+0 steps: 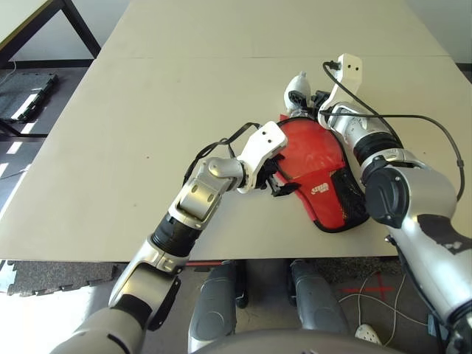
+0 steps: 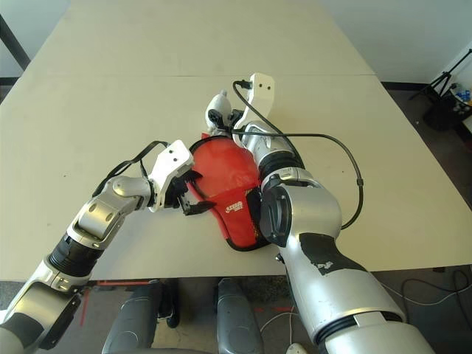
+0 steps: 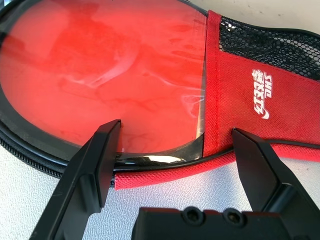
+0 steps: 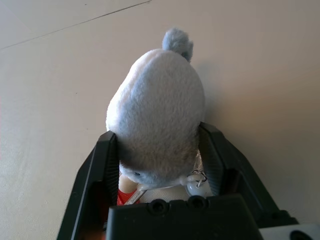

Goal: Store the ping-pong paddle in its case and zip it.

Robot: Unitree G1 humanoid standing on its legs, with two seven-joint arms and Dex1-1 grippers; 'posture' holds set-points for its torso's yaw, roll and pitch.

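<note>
Left gripper (image 3: 172, 150) gapes wide at the red fabric case (image 1: 317, 166) near rim – right gripper (image 4: 157, 150) is closing around the white fluffy pouch (image 4: 157, 120), bare beige counter (image 1: 147, 110) beyond

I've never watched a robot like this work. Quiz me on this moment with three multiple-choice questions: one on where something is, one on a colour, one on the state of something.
1. Where is the fluffy pouch?
A. At the far end of the case, between the right gripper's fingers
B. At the table's left edge
C. Under the left gripper

2. What colour is the outside of the case?
A. Blue
B. Red
C. Green

3. How do the left gripper's fingers stand?
A. Shut on the fluffy pouch
B. Clamped together on nothing
C. Spread apart at the case's near rim

Answers:
1. A: the right wrist view shows the right gripper with a finger on each side of it.
2. B: red fabric with a black mesh pocket.
3. C: the left gripper shows a wide gap between its fingers.
</note>
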